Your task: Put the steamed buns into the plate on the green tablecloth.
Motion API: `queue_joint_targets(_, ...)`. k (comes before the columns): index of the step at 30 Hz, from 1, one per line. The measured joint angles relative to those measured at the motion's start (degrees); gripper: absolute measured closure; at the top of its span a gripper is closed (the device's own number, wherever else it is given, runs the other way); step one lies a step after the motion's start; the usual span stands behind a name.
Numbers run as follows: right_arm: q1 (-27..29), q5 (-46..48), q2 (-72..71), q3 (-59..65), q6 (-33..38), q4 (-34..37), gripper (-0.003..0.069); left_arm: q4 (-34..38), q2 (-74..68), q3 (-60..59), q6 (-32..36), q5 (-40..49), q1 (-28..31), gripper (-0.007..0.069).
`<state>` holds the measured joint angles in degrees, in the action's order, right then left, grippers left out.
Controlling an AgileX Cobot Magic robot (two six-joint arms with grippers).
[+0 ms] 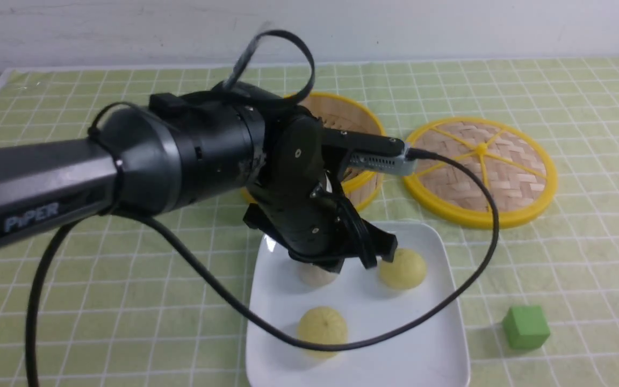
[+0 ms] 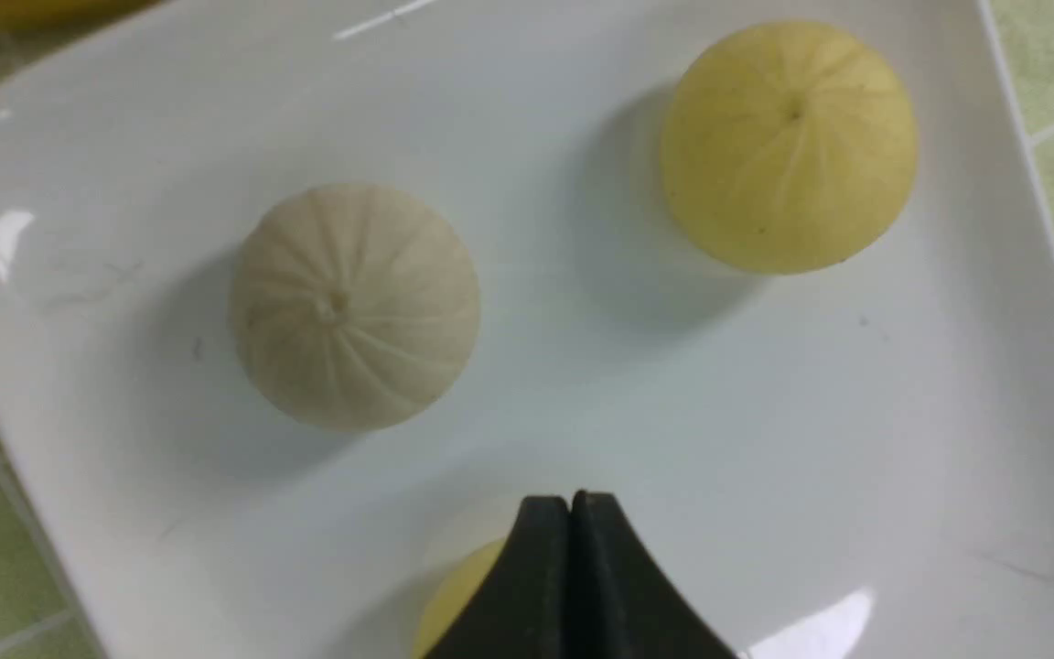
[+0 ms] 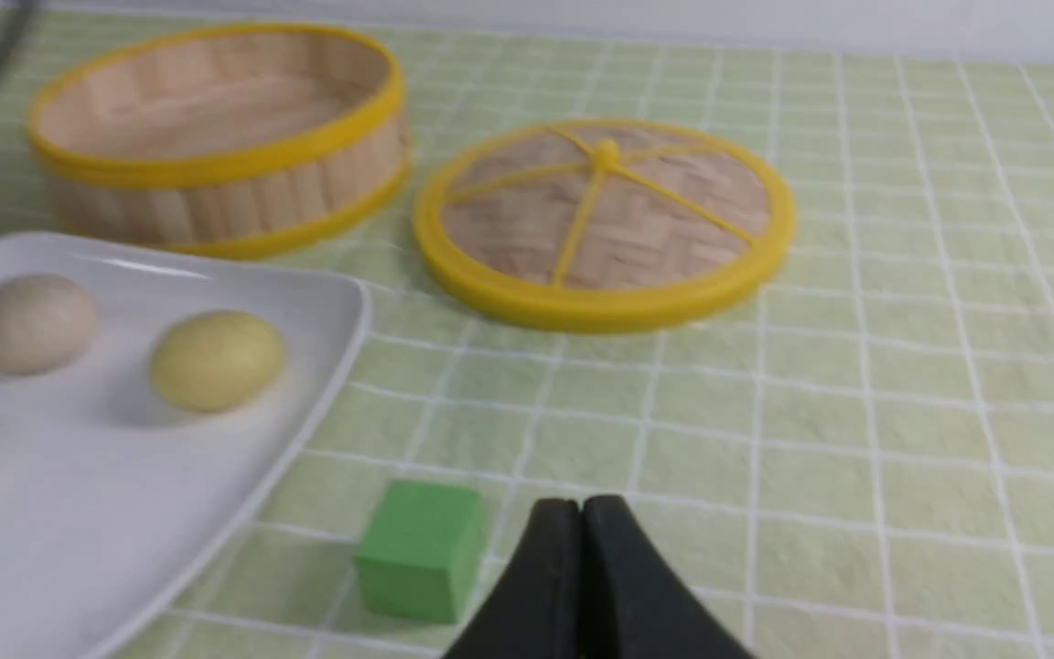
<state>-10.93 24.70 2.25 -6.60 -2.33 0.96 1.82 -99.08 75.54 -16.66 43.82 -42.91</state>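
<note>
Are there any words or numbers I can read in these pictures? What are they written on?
"PiPER": pale letters on the side of the left arm, in the front view.
Nothing else to read: the plate, steamed buns, steamer basket, lid and green cube show no writing in any view.

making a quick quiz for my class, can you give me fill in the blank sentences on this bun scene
Counting the greyish-white bun and the yellow buns, the plate holds ___ in all.
The left gripper hangs over the plate with its jaws ___, holding nothing.
The green cube sits on the ___, not on the plate.
The woven lid lies beside the steamer basket, whose inside is ___.
Missing words: three; shut; tablecloth; empty.
</note>
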Motion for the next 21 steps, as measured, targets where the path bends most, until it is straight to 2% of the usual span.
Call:
queue_joint_targets(4, 4.63, 0.03, -2.50, 4.50, 0.00, -0.18, 0.0650, -1.32, 6.16, 0.00, -0.68, 1.34, 0.00, 0.0622)
queue_joint_targets(8, 8.83, -0.50, -2.94, 7.40, -0.02, -0.26, 0.0646, -5.60, 14.75, 0.00, -0.87, 4.30, 0.00, 0.0622)
queue_joint_targets(15, 9.61, -1.39, -2.94, 7.56, -0.02, -0.24, 0.0639, -13.80, 29.04, -0.56, -1.80, 11.98, 0.00, 0.0622)
queue_joint_targets(18, 9.67, -1.39, -2.94, 7.56, -0.02, -0.24, 0.0635, -16.37, 35.89, -4.50, -4.44, 16.29, 0.00, 0.0622)
queue_joint_targets(21, 9.78, -1.39, -2.94, 7.56, -0.02, -0.24, 0.0631, -18.39, 42.15, -11.48, -7.31, 15.51, 0.00, 0.0622)
